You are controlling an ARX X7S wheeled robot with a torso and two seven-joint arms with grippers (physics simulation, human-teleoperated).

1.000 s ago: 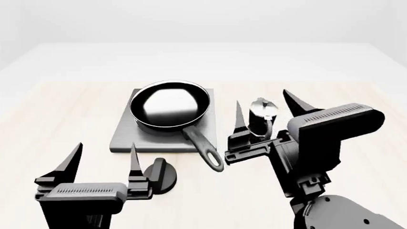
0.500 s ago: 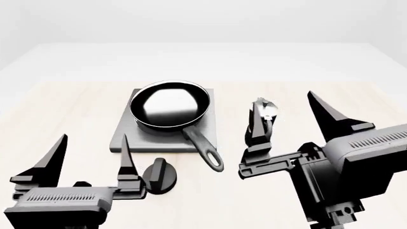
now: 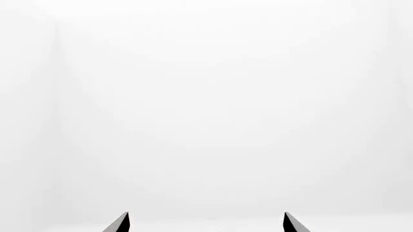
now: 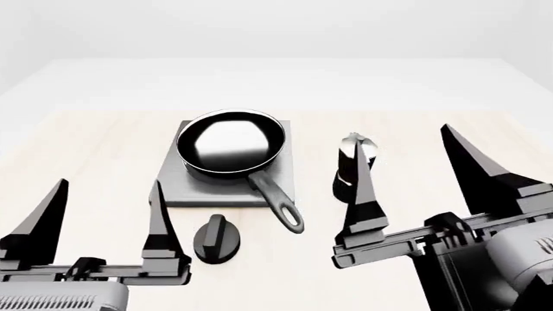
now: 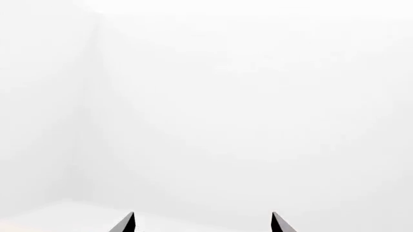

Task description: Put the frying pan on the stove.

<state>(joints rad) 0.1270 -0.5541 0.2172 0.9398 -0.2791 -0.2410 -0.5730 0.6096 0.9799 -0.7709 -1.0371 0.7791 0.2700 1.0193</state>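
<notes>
Head view: frying pan (image 4: 230,143) seated on stove (image 4: 173,184), round, shallow, glossy black, mirror-bright inside; long black-grey handle (image 4: 278,203) overhanging the plate's near edge toward the pale wood-grain counter (image 4: 103,149). Stove flat, square, dark-grey metal. Round black knob (image 4: 217,239) just in front; black-and-silver moka pot (image 4: 357,165) apart to the side. Left hand (image 4: 103,217) and right hand (image 4: 415,175) released, fingers spread, grasping nothing.

Left wrist view: two dark fingertips (image 3: 119,224), white background only.

Right wrist view: likewise two fingertips (image 5: 125,224), nothing between.
</notes>
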